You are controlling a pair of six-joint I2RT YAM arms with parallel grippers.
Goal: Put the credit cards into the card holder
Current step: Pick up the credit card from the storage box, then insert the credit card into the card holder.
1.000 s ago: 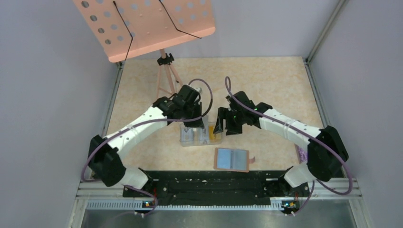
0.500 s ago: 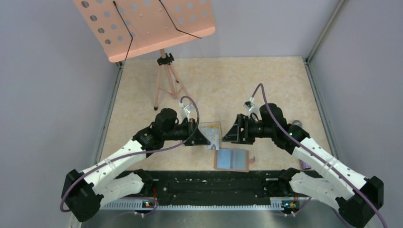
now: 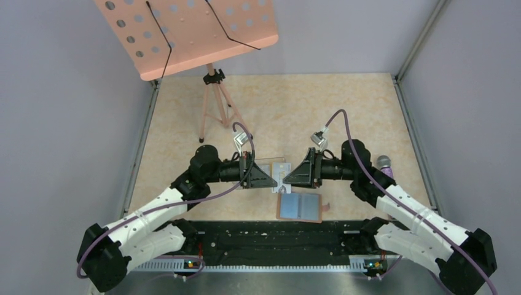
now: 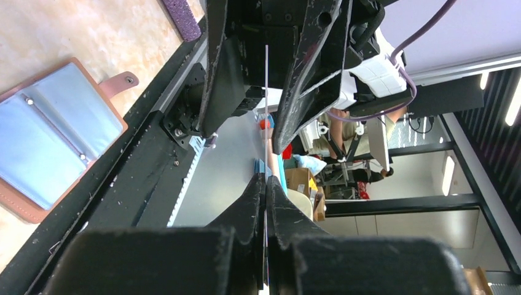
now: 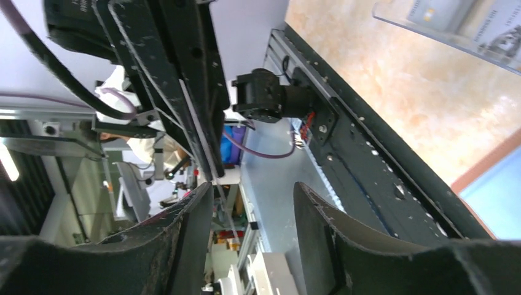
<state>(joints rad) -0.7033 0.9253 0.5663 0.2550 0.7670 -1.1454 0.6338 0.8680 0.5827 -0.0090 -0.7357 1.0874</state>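
Cards (image 5: 430,9) lie flat in the clear plastic box (image 5: 402,23) near the desk's middle. The brown card holder (image 3: 299,207) lies open by the near edge, bluish faces up. Above the box, the left gripper (image 4: 266,184) pinches one credit card (image 4: 266,110) edge-on. The right gripper (image 5: 252,187) faces it, jaws spread either side of that card. A purple-tipped object (image 3: 384,162) sits toward the right edge and a music stand (image 3: 184,34) at the far-left corner.
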